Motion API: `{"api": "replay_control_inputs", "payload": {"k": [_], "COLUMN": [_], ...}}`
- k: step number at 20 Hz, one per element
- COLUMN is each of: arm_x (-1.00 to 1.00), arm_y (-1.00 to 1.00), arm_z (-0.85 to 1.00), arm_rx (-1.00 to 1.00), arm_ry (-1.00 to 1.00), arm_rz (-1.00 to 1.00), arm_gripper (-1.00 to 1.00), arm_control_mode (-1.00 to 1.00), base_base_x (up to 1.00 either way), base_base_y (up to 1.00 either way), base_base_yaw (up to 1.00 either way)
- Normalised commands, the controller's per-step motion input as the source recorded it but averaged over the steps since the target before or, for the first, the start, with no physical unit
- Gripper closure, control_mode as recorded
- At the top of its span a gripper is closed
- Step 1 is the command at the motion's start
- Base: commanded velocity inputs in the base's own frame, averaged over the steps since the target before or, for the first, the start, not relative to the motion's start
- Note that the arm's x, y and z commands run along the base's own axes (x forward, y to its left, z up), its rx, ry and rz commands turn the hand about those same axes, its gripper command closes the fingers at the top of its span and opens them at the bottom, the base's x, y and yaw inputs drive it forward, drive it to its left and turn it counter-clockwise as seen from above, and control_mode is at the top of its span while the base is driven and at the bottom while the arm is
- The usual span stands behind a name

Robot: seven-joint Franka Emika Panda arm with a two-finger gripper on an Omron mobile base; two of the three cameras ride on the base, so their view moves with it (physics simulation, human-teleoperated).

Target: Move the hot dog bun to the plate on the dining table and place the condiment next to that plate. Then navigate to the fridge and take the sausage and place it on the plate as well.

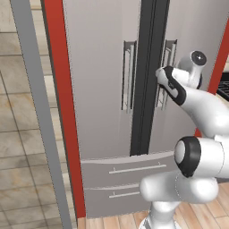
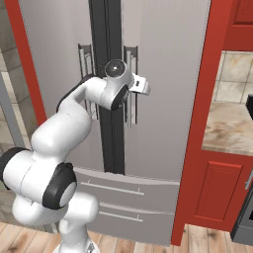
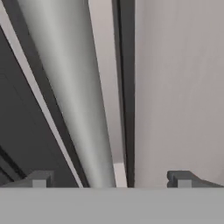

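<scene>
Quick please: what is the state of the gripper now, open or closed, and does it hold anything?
Gripper: open, holding nothing; its fingertips stand on either side of the right fridge door handle, not yet closed on it.

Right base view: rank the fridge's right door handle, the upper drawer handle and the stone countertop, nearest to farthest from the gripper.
1. Grey vertical bar handle of the right fridge door: right at the gripper.
2. Thin horizontal handle of the upper fridge drawer: well below it.
3. Mottled stone countertop: far right, past the red panel.
</scene>
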Motion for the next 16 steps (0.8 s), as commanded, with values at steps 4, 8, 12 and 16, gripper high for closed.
{"api": "replay_control_inputs", "payload": {"k": [4, 8, 12, 16], "arm_x": [0.35, 0.19, 0.27, 0.17], "arm_y": [-0.03, 0.06, 0.10, -0.02], "arm_z": [-0.15, -0.14, -0.09, -0.01], "arm_rx": [0.00, -0.02, -0.04, -0.02], "arm_ry": [-0.11, -0.09, -0.05, 0.00], "arm_rz": [0.00, 0.00, -0.05, -0.09], "arm_gripper": [-1.00, 1.00, 1.00, 1.00], "arm_control_mode": [-1.00, -1.00, -1.00, -1.00], "base_base_x": [0.00, 0.00, 0.00, 0.00], "base_base_y": [0.00, 0.00, 0.00, 0.00], "base_base_yaw": [0.00, 0.00, 0.00, 0.00]}}
